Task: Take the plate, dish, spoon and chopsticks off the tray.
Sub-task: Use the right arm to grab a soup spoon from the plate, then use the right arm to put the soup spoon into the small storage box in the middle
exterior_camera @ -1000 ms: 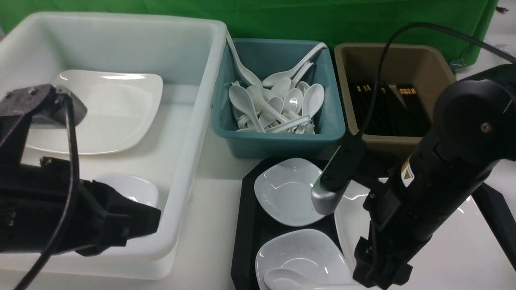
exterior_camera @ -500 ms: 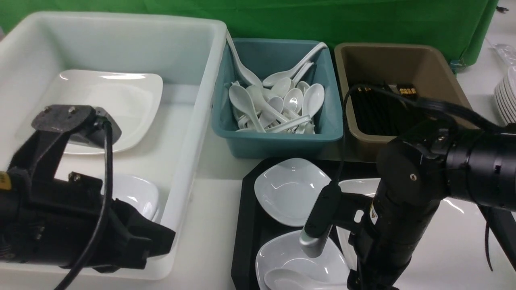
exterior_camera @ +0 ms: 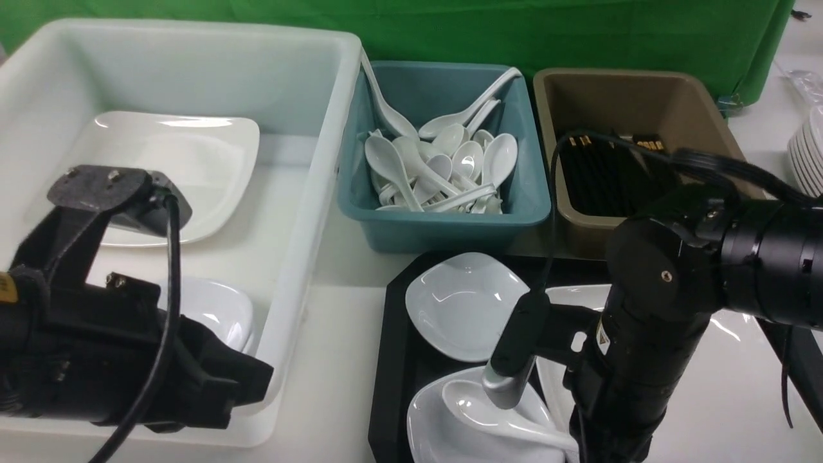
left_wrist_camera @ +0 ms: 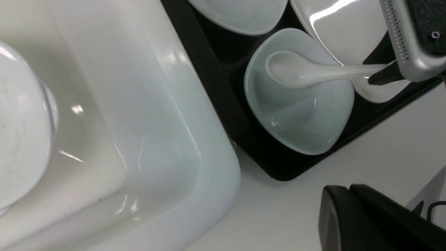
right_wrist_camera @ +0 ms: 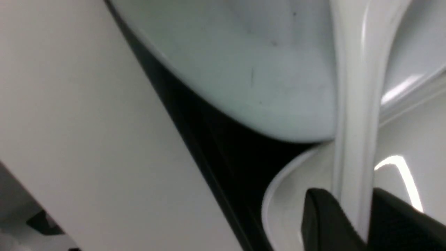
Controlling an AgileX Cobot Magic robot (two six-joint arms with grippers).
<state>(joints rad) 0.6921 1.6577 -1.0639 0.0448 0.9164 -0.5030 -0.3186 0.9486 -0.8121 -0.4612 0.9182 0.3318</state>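
The black tray (exterior_camera: 392, 360) holds two small white dishes, the far dish (exterior_camera: 463, 305) and the near dish (exterior_camera: 443, 431), with the large white plate (exterior_camera: 578, 297) to their right, mostly under my right arm. My right gripper (right_wrist_camera: 352, 202) is shut on the handle of the white spoon (exterior_camera: 476, 411), whose bowl hangs over the near dish (left_wrist_camera: 303, 122). The spoon also shows in the left wrist view (left_wrist_camera: 296, 71). My left gripper (exterior_camera: 247, 379) is shut and empty over the white tub's near right corner. No chopsticks show on the tray.
A white tub (exterior_camera: 308, 212) on the left holds a square plate and a small dish. A teal bin (exterior_camera: 450, 228) holds several white spoons. A brown bin (exterior_camera: 643, 96) holds black chopsticks. Stacked white plates (exterior_camera: 809, 161) stand at the far right.
My right arm came down to the tray's near side and closed on the spoon handle. The spoon's bowl has risen and shifted further over the near dish. My left arm dipped slightly.
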